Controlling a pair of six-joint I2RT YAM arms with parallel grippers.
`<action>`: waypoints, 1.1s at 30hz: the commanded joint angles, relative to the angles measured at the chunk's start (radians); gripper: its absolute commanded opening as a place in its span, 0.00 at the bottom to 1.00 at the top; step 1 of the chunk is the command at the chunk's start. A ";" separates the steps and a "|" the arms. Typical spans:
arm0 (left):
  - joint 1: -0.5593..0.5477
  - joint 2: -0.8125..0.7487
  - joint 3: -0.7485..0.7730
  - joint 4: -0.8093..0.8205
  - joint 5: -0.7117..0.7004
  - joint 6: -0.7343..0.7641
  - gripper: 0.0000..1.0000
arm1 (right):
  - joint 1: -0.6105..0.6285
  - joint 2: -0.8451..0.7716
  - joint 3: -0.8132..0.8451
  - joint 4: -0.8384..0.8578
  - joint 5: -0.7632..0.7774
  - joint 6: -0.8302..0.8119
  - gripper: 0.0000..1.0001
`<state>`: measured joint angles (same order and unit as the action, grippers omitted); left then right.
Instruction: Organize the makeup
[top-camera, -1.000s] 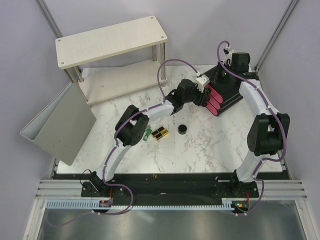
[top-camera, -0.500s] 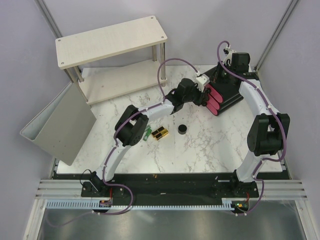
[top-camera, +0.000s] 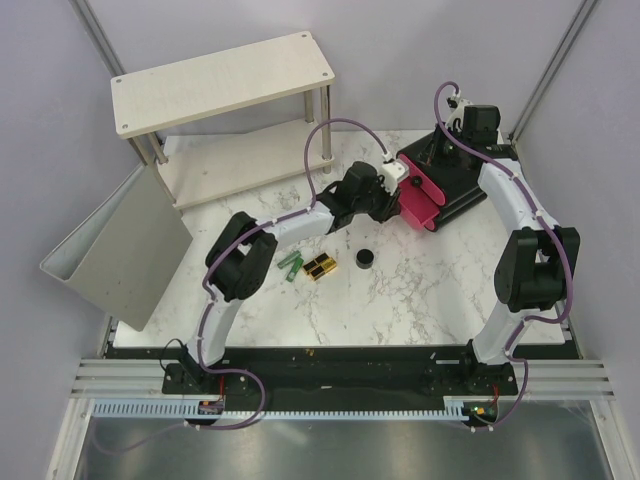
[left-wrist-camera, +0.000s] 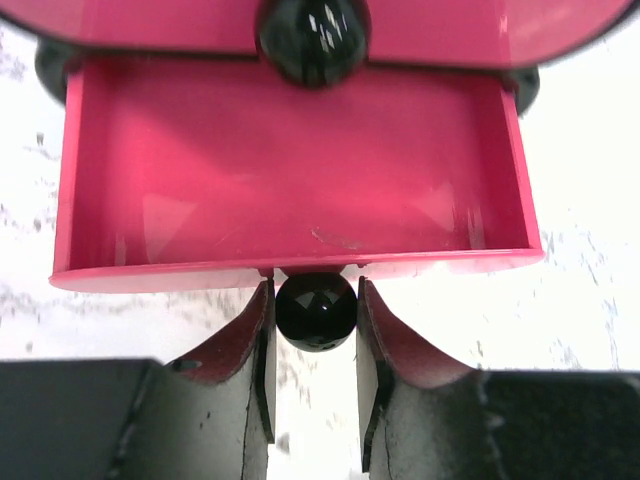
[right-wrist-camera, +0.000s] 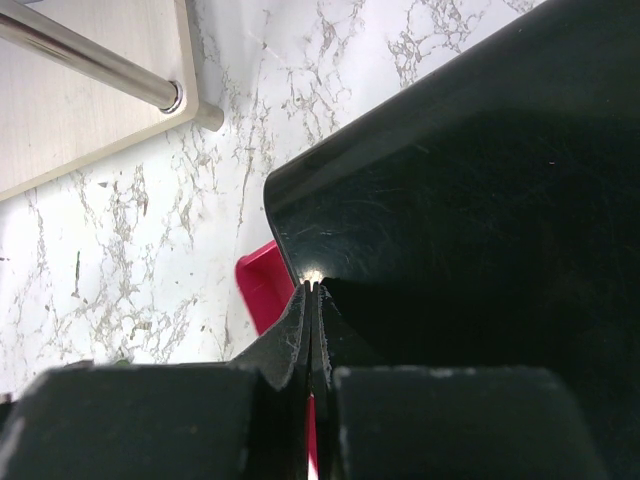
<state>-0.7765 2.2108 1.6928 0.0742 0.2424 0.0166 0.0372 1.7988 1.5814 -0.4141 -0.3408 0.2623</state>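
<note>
My left gripper (left-wrist-camera: 316, 318) is shut on the round black knob (left-wrist-camera: 316, 310) of a pink drawer (left-wrist-camera: 300, 180). The drawer is pulled out of the black box (top-camera: 462, 185) and is empty. In the top view the left gripper (top-camera: 396, 190) is at the open drawer (top-camera: 420, 203). My right gripper (right-wrist-camera: 312, 288) is shut and empty, its tips against the top edge of the black box (right-wrist-camera: 480, 180). Two green tubes (top-camera: 290, 265), the black-and-gold case (top-camera: 320, 267) and the round black jar (top-camera: 365, 259) lie on the marble table. The beige bottles are out of view.
A two-level wooden shelf (top-camera: 225, 80) stands at the back left, its metal leg (right-wrist-camera: 90, 60) in the right wrist view. A grey bin (top-camera: 120, 250) leans at the left edge. A second knob (left-wrist-camera: 312, 38) sits on the drawer front above.
The left gripper has pulled back toward the table's middle with the knob, and the pink drawer has slid out of the box. The right arm has not moved.
</note>
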 joint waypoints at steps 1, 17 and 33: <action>-0.004 -0.124 -0.084 -0.036 -0.025 0.069 0.02 | 0.001 0.073 -0.058 -0.216 0.040 -0.020 0.00; -0.004 -0.178 -0.203 -0.068 -0.092 0.057 0.07 | 0.001 0.099 -0.038 -0.215 0.029 -0.014 0.00; -0.003 -0.215 -0.174 -0.093 -0.178 0.098 0.73 | 0.001 0.100 -0.041 -0.213 0.025 -0.014 0.00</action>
<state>-0.7803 2.0670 1.4883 -0.0296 0.1093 0.0601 0.0372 1.8149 1.5940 -0.4076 -0.3626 0.2695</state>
